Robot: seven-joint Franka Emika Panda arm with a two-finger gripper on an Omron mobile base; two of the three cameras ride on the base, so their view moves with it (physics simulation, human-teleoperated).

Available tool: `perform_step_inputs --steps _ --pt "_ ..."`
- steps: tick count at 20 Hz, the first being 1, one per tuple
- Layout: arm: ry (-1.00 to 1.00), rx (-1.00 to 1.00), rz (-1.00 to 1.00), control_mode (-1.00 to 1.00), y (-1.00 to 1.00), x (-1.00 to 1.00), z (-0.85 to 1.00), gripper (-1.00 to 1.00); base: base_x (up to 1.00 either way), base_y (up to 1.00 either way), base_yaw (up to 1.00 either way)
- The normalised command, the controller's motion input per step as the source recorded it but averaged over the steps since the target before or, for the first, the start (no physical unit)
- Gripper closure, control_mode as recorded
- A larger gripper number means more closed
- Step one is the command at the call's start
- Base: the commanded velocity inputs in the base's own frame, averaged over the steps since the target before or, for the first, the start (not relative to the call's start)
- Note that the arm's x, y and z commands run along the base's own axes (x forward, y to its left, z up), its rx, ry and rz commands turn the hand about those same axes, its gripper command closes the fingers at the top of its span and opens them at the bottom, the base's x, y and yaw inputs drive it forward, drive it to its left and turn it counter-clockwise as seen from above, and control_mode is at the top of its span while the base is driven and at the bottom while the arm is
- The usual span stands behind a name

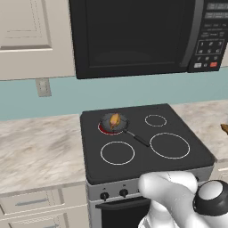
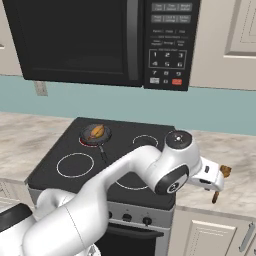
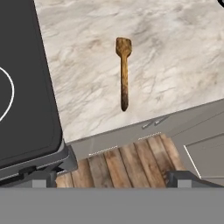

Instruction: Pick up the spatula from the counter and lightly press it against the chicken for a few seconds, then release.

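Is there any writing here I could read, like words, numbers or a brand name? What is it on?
"1 2 3" and "4 5 6": faint digits on the microwave keypad, seen in the right base view.
The red button and the other panel buttons: labels too blurred to read.
The stove knobs and the spatula: no text or brand.

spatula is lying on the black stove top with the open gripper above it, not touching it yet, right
No. The spatula lies on the marble counter beside the stove, not on it, as the hand view shows. The open gripper is above it, not touching it yet.
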Motion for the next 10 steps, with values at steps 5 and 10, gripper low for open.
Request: perform_step_inputs --steps 5,10 --pt "0.0 0.0 0.02 -1.0 -0.02 0.02 0.0 -1.0 0.0 0.0 0.0" --pt "0.0 0.0 0.01 -1.0 0.0 0.05 -0.11 -1.0 0.0 0.0 0.0"
